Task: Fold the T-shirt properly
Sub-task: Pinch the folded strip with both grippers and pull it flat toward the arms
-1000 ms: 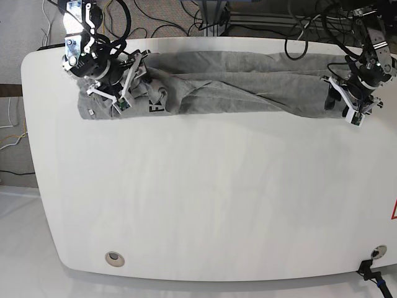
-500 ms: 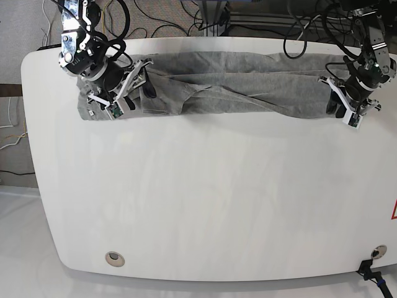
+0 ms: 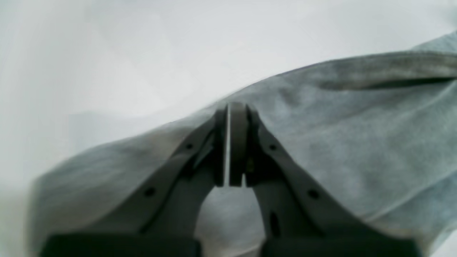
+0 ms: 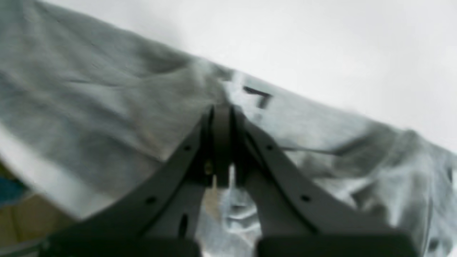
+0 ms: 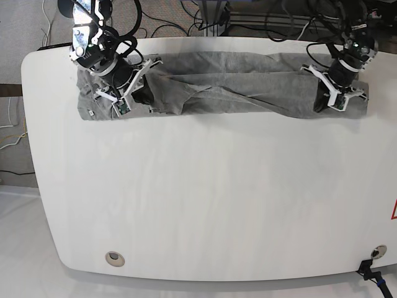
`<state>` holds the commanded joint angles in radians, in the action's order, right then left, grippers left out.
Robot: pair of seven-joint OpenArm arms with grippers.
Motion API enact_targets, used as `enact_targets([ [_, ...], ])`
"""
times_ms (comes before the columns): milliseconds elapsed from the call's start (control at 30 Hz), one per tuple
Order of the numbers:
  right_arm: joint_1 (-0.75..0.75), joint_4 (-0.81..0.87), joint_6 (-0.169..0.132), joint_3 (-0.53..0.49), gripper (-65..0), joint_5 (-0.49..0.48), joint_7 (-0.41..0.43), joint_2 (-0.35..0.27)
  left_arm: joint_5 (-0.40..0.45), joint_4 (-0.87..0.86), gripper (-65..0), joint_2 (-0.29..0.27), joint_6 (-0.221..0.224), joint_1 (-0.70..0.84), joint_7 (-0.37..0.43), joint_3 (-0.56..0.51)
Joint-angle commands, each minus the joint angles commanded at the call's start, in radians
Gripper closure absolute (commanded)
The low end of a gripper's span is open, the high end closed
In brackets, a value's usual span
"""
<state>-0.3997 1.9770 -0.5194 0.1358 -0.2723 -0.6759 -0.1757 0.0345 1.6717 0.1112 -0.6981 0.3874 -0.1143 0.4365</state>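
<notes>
With the T-shirt (image 5: 248, 90) stretched lengthwise along the table's (image 5: 205, 198) far edge, pinched closed at opposite ends by left gripper (image 5: 327, 102) and right gripper (image 5: 138, 93).

white table (image 5: 205, 205), black cables (image 5: 205, 15) behind it.

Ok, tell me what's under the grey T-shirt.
The wrinkled heather-grey cotton T-shirt lies on the white table; only table shows around it. Anything beneath the cloth is covered.
</notes>
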Motion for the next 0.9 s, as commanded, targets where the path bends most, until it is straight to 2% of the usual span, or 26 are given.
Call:
enact_targets([
  [100,-0.014,-0.043,0.000,-0.021,0.0,0.038,0.032,0.003,0.028,-0.052,0.0,-0.026,0.000,-0.006,0.021,-0.003],
  [200,-0.014,-0.109,0.000,-0.026,0.0,0.040,0.046,0.002,0.028,-0.092,0.0,-0.028,0.000,-0.026,0.023,-0.003],
  [533,-0.005,-0.361,0.006,-0.026,0.0,0.046,0.222,-0.002,0.029,-0.121,0.0,-0.021,0.000,-0.032,0.023,-0.003],
  [700,0.025,-0.471,0.006,-0.026,0.0,0.048,0.272,-0.003,0.026,-0.210,0.0,0.003,0.000,-0.071,0.023,-0.003],
  [767,0.025,-0.493,0.008,-0.026,0.0,0.046,0.295,-0.028,0.026,-0.239,0.0,0.020,0.000,-0.087,0.023,-0.003],
  [900,0.071,-0.568,0.008,-0.023,0.0,0.046,0.302,-0.034,0.028,-0.292,0.0,0.040,0.000,-0.120,0.023,-0.003],
])
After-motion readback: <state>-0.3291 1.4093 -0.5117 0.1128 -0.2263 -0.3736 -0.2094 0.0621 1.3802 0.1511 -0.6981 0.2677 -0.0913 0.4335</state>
